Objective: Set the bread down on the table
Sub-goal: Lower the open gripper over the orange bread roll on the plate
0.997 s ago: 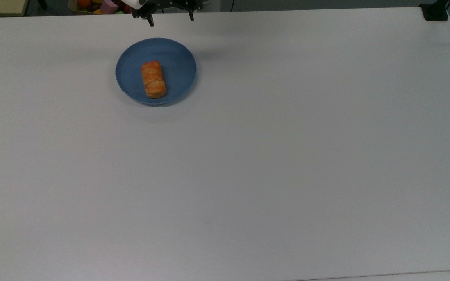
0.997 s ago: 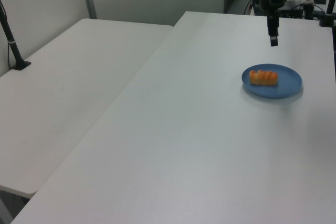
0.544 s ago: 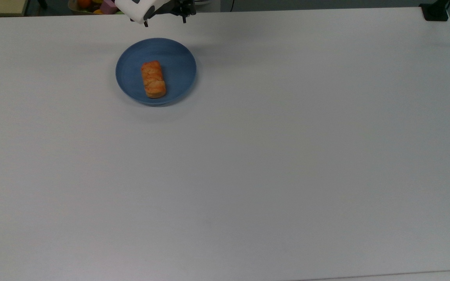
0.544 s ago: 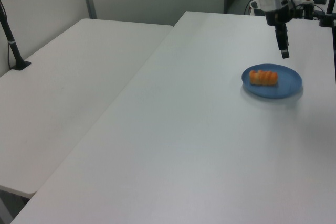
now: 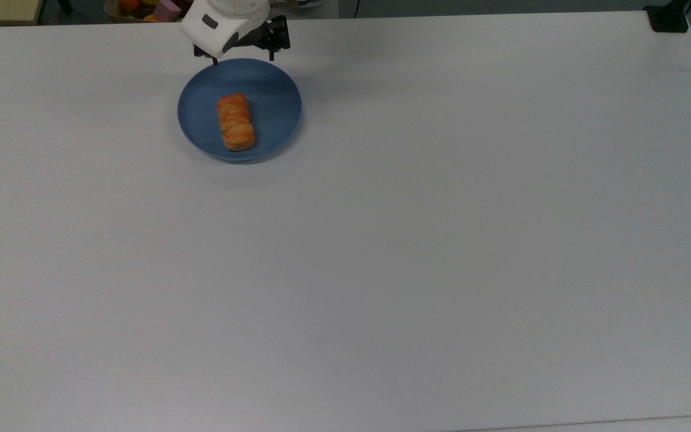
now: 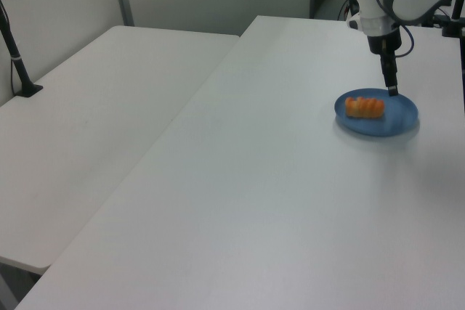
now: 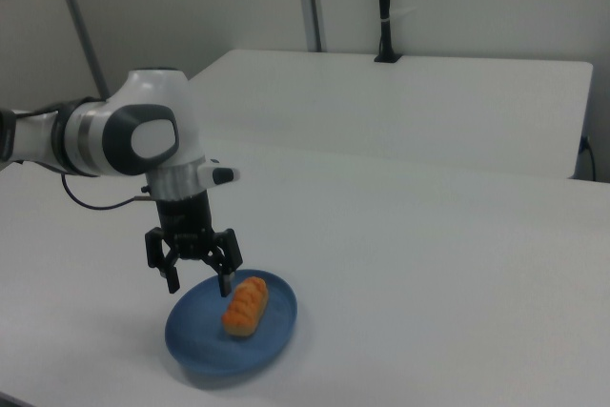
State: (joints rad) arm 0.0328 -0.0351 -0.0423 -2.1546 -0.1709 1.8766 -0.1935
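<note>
Figure: approach stage, nothing yet moved. In the top view, read from left to right, the blue plate (image 5: 279, 84) sat in the upper left part of the table (image 5: 441, 240), with the bread (image 5: 236, 122) lying on it slightly toward 9 o'clock of the plate's centre, its long axis running from 12 to 6 o'clock. The gripper (image 5: 243, 59) hung at the plate's 12 o'clock rim, its fingers spread wide and empty, one fingertip toward 11 o'clock and the other toward 1 o'clock of the rim. In the right view the gripper (image 7: 197, 285) stood just beside the loaf (image 7: 245, 305), above the plate (image 7: 272, 335), apart from the crust. Judged from this arrangement, no part of the task was complete: the bread was ungrasped on the plate. Remaining steps were to centre the fingers over the loaf, descend, close across its short width, lift, and set it down on bare tabletop.
</note>
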